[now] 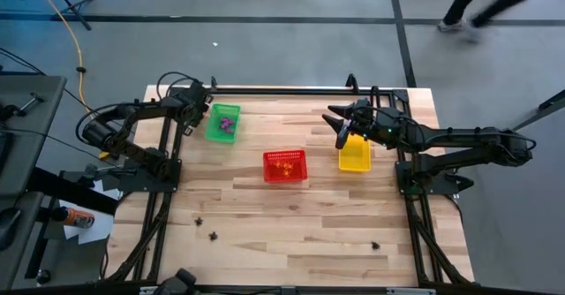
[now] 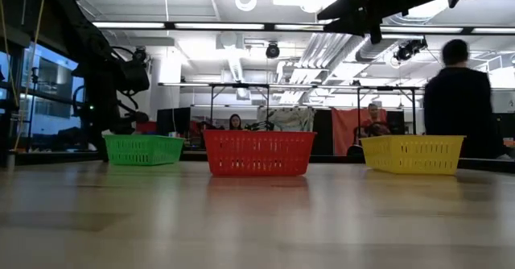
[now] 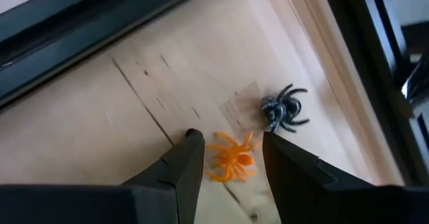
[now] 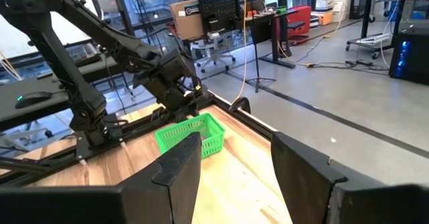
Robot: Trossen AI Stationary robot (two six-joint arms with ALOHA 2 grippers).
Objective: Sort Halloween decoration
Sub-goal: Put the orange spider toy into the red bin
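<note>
Between the parted dark fingers of the left tool (image 3: 231,163) lies a small orange plastic spider (image 3: 232,158) on the pale wooden table (image 3: 134,117), not gripped, its body running roughly along the gap with legs splayed to both sides. Just beside it, beyond one fingertip, sits one black plastic spider (image 3: 285,110), apart from the orange one. From above, this tool sits at the table's far left corner beside the green mesh basket (image 1: 222,123), which holds purple trinkets (image 1: 228,121). One red mesh basket (image 1: 285,166) at the middle holds orange trinkets (image 1: 284,163). The right tool (image 1: 341,136) hangs open and empty above the one yellow mesh basket (image 1: 354,155). Three black trinkets (image 1: 213,236) lie scattered along the table's near side
</note>
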